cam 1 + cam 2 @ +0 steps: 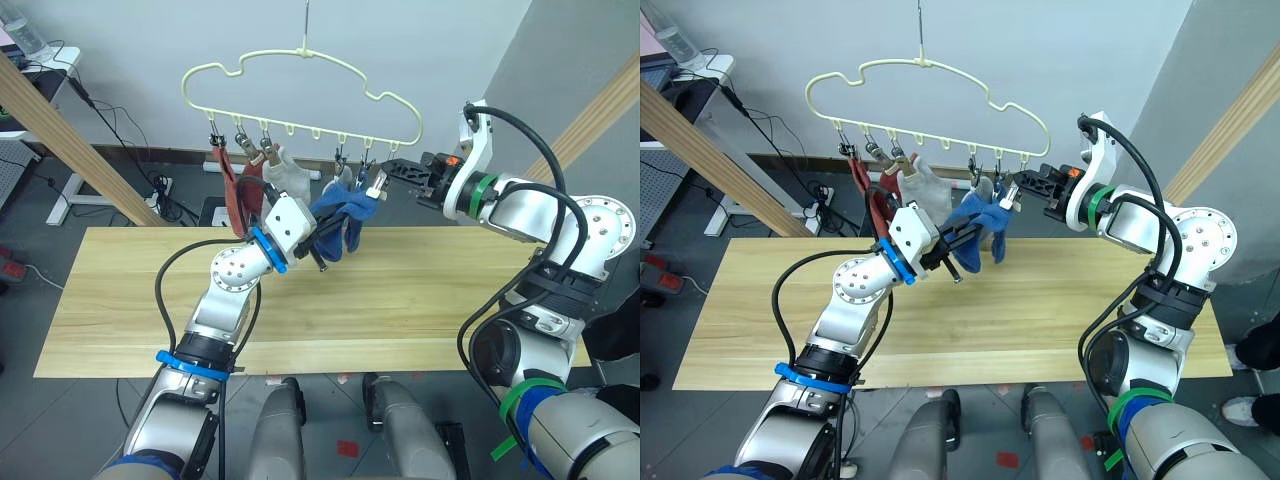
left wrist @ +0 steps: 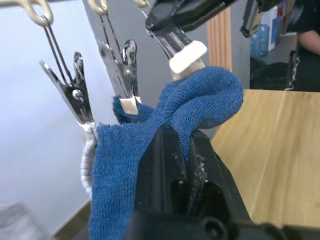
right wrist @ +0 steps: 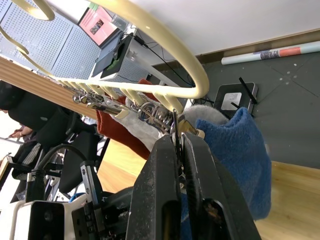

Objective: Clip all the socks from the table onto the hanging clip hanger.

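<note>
The blue sock (image 1: 345, 222) in play hangs in the air just under the right end of the clip hanger (image 1: 300, 82), at about 12 o'clock above the bare counter (image 1: 420, 300). The left pincer (image 1: 322, 243) is closed on it: in the left wrist view the black fingers (image 2: 162, 165) pinch a fold of the blue fabric, and the cuff bunches up toward the grey metal clips (image 2: 125, 70) dangling from the pale-yellow wire. A grey sock (image 1: 980, 195) hangs from a clip right beside it, the two touching.

The right pincer (image 1: 385, 178) reaches in from 3 o'clock and is clamped shut on the last clip (image 3: 176, 131) at the hanger's right end, fingers pressed to either side of it, as the right wrist view shows, with the blue fabric just beside.

Toward 9 o'clock along the row, a light grey sock (image 1: 288, 175) hangs from its clip, and past it a rust-red sock (image 1: 232, 190) hangs at the left end. The hanger itself hangs by its hook from a thin line. Slanted wooden poles (image 1: 70, 135) stand at both sides of the counter.
</note>
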Controlling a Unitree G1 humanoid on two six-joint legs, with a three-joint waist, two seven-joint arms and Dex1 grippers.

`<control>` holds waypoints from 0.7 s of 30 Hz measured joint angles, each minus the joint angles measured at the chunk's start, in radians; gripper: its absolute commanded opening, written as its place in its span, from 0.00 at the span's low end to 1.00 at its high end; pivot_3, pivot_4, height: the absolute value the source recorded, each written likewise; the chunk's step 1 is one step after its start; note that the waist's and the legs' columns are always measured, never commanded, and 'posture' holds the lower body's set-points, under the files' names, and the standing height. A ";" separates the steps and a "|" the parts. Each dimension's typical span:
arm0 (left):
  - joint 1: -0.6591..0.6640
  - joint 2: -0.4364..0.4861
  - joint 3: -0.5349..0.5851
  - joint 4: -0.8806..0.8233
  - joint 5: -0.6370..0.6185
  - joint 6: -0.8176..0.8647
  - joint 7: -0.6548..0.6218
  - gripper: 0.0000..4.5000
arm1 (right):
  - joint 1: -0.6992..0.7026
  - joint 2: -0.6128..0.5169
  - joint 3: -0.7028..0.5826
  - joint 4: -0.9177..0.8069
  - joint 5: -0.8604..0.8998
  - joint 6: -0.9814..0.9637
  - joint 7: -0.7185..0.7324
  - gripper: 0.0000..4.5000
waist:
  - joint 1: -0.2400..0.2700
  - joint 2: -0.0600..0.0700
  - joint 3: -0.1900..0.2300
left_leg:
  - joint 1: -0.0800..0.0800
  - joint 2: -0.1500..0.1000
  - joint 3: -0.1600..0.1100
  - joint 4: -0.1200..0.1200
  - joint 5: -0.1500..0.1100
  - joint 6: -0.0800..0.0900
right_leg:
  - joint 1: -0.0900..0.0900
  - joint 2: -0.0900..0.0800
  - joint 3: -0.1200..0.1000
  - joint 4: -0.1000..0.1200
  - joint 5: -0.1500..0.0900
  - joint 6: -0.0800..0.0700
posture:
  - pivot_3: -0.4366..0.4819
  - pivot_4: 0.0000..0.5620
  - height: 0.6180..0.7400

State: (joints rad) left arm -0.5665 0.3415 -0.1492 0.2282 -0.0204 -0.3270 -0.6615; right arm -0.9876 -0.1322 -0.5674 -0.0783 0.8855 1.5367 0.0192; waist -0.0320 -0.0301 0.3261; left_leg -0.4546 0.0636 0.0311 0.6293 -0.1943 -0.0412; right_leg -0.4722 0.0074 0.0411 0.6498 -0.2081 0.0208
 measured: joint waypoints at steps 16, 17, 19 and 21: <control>-0.016 -0.001 0.000 0.007 0.042 -0.034 0.055 0.00 | -0.015 0.049 -0.043 0.004 0.001 0.036 -0.041 0.00 | 0.000 0.000 0.000 | 0.000 0.000 0.000 0.000 0.000 0.000 | 0.000 0.000 0.000 0.000 0.000 0.000 | 0.43 0.64 1.00; -0.020 -0.001 0.000 0.007 0.043 -0.034 0.059 0.00 | -0.015 0.056 -0.043 0.003 0.001 0.041 -0.042 0.00 | 0.000 0.000 0.000 | 0.000 0.000 0.000 0.000 0.000 0.000 | 0.000 0.000 0.000 0.000 0.000 0.000 | 0.43 0.64 1.00; -0.030 -0.001 0.000 0.007 0.043 -0.035 0.061 0.00 | -0.015 0.065 -0.043 0.001 0.001 0.047 -0.042 0.00 | 0.000 0.000 0.000 | 0.000 0.000 0.000 0.000 0.000 0.000 | 0.000 0.000 0.000 0.000 0.000 0.000 | 0.43 0.64 1.00; -0.029 -0.001 0.000 0.009 0.044 -0.037 0.061 0.00 | -0.015 0.065 -0.043 -0.002 0.001 0.050 -0.041 0.00 | 0.000 0.000 0.000 | 0.000 0.000 0.000 0.000 0.000 0.000 | 0.000 0.000 0.000 0.000 0.000 0.000 | 0.43 0.63 1.00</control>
State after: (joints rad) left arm -0.5960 0.3400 -0.1493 0.2376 0.0234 -0.3642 -0.6002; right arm -1.0029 -0.0673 -0.6108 -0.0802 0.8861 1.5863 -0.0217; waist -0.0317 -0.0301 0.3260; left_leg -0.4547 0.0636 0.0311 0.6293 -0.1943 -0.0412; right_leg -0.4722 0.0073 0.0410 0.6498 -0.2080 0.0208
